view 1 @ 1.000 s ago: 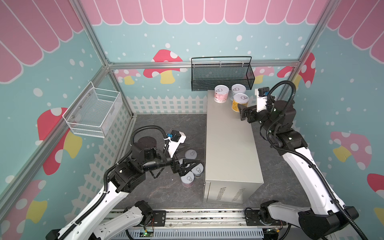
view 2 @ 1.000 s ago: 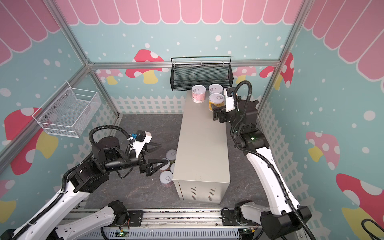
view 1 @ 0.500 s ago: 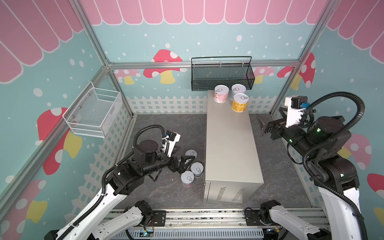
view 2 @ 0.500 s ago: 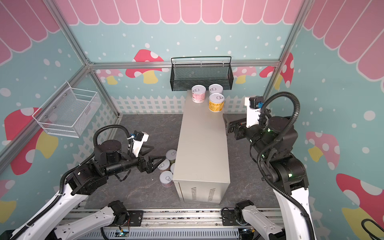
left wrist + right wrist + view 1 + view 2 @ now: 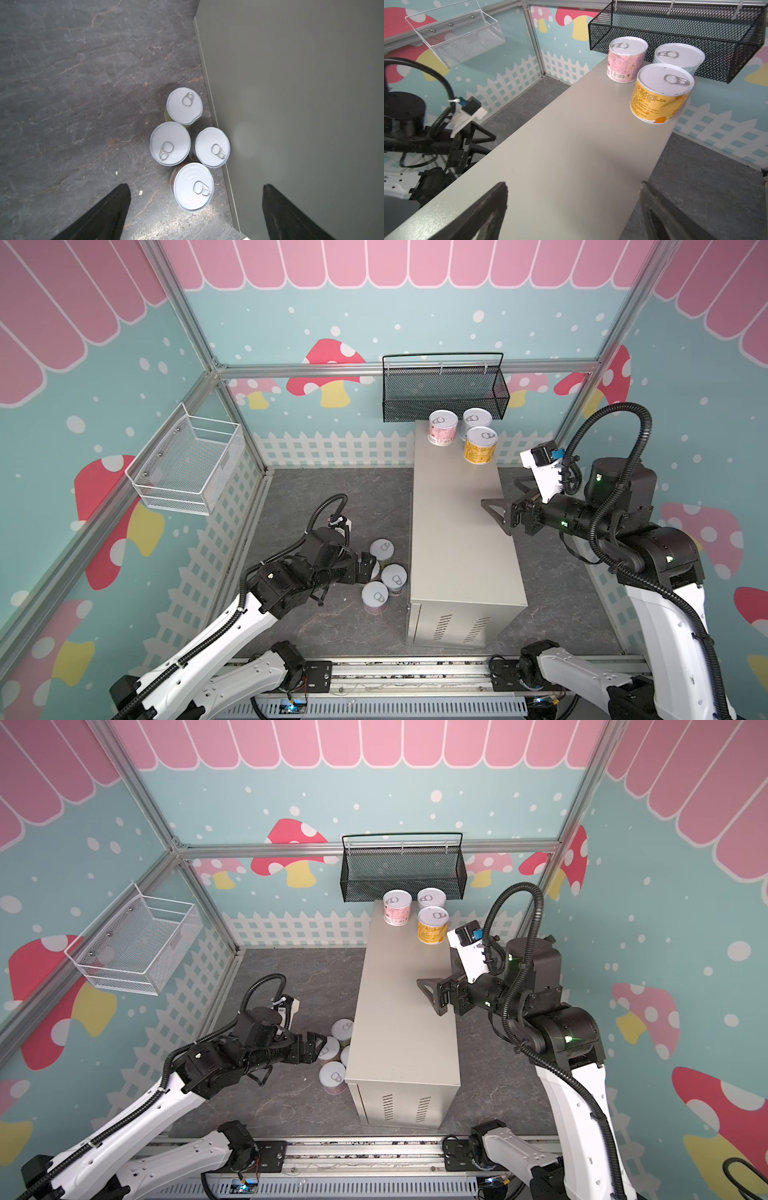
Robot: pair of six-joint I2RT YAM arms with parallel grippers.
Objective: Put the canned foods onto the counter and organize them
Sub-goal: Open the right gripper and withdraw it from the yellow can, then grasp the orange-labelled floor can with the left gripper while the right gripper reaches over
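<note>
Taking the counter [image 5: 457,539] as reference, we record the following conditions.

Cans on the counter: three stand upright on its flat top, grouped at the end opposite the vent slits. The pink can [image 5: 443,429] and the white-blue can [image 5: 477,419] sit side by side nearest that end. The orange can [image 5: 481,445] stands just in front of the white-blue can, close to the counter's right long edge.

Cans off the counter: we count a four-can cluster [image 5: 170,143] upright on the dark floor [image 5: 62,104], packed closely against the counter's left long side, toward the vented end. Lids face up; most labels are hidden from us.

Left gripper [image 5: 195,186]: jaws spread wide, holding nothing. It hovers beside the counter's left long side, over the cluster. In the left wrist view the nearest can lies between the two fingertips; we cannot tell whether either one touches it. In both top views the gripper hides part of one can.

Right gripper [image 5: 573,183]: jaws spread wide, empty. It hangs above the counter at about mid-length, one fingertip over the top and the other just outside the right long edge, well apart from the three cans.

Fixtures: the black mesh basket [image 5: 444,393] hangs just behind the counter's far end; the white wire basket [image 5: 187,464] hangs well apart from its left side.
</note>
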